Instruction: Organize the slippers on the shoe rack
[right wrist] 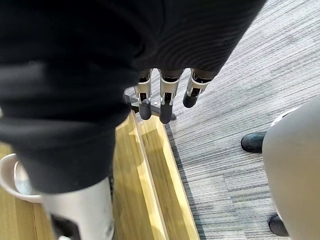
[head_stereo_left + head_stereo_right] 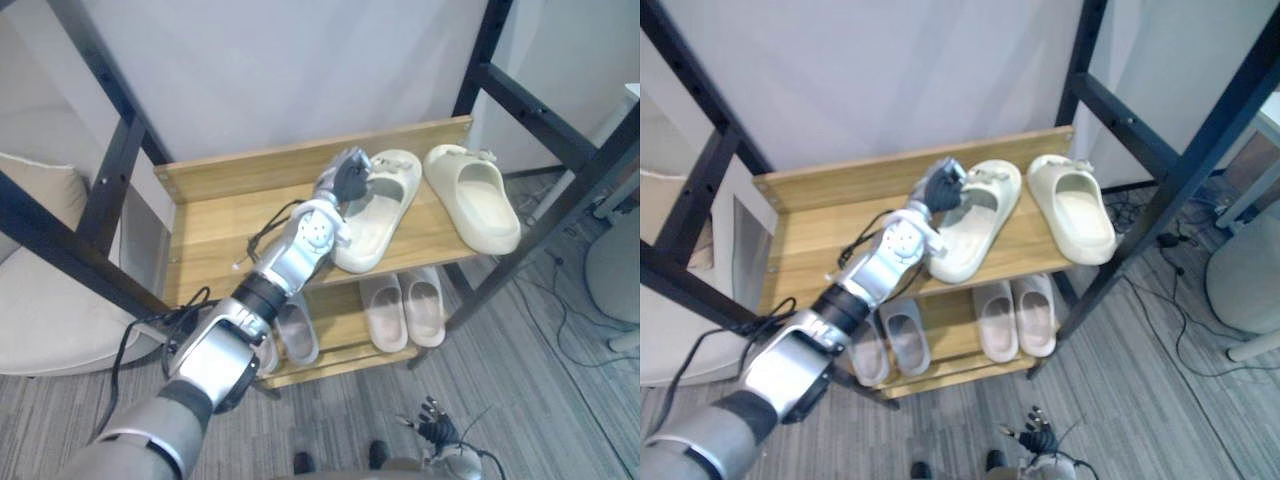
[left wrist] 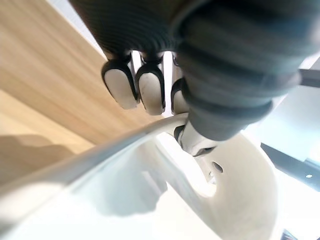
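On the shoe rack's (image 2: 215, 215) top shelf, the left hand (image 2: 347, 177) pinches the strap of the left cream slipper (image 2: 378, 225), which lies askew with its heel at the near edge. A pull could likely tip it off, or knock the right cream slipper (image 2: 478, 200). The right hand (image 2: 434, 427) hangs low, fingers relaxed.

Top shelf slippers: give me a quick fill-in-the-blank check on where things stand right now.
The left hand grips the strap of a cream slipper on the ____ shelf of the shoe rack.
A second cream slipper lies to its ____.
On the lower shelf stand a grey pair and a pale pair: ____ slippers in all.
The right hand, fingers straight, hangs low over the ____.
Missing words: top; right; four; floor.
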